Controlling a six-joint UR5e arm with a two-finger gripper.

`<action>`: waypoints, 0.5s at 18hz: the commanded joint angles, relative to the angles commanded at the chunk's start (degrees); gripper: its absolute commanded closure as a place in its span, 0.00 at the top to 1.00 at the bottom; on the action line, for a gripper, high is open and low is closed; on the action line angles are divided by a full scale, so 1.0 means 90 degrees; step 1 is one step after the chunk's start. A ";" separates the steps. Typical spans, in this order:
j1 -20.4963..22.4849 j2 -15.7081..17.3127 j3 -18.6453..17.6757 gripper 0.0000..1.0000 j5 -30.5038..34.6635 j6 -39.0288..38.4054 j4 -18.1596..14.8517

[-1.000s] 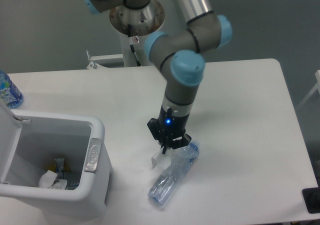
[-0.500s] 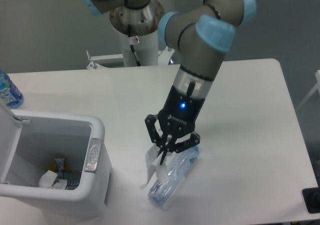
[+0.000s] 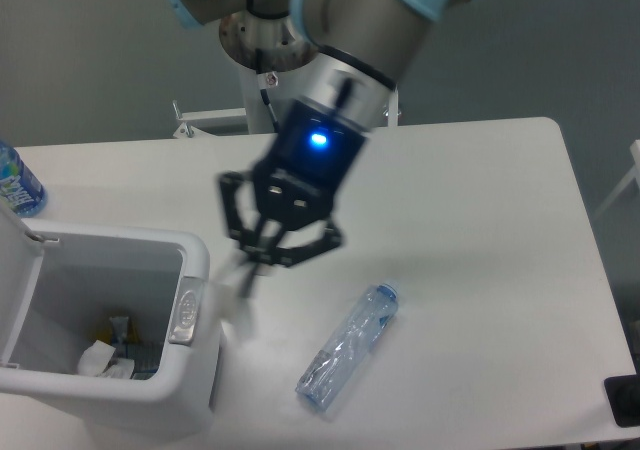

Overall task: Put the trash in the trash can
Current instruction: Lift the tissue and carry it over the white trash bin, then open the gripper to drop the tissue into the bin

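Observation:
My gripper (image 3: 262,260) hangs above the table, just right of the trash can, and is motion-blurred. It is shut on a white tissue wad (image 3: 241,292) that dangles below the fingertips. The crushed clear bottle (image 3: 346,349) with a blue cap lies on the table to the lower right, apart from the gripper. The white trash can (image 3: 196,262) stands at the lower left with its lid open and a grey latch plate (image 3: 188,311) on its right side. Some white scraps (image 3: 100,359) lie inside it.
An uncrushed blue-labelled bottle (image 3: 15,184) stands at the far left edge. A black object (image 3: 622,401) sits at the table's lower right corner. The arm's base column (image 3: 270,60) rises behind the table.
My gripper has lifted off the table with the tissue and swung left toward the trash can. The crushed bottle stays where it was.

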 joint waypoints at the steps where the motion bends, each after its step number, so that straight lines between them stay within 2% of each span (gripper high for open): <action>1: -0.0040 -0.0010 -0.0019 0.00 0.0000 -0.0010 0.0000; 2: -0.0117 -0.0058 -0.0049 0.02 0.0000 0.0009 0.0000; 3: -0.0225 -0.0117 -0.0049 0.14 0.0029 0.0019 0.0000; 4: -0.0264 -0.0127 -0.0049 0.49 0.0029 0.0019 0.0010; 5: -0.0274 -0.0127 -0.0058 0.97 0.0039 0.0048 0.0010; 6: -0.0284 -0.0117 -0.0078 1.00 0.0039 0.0087 0.0010; 9: -0.0333 -0.0127 -0.0078 1.00 0.0059 0.0107 0.0010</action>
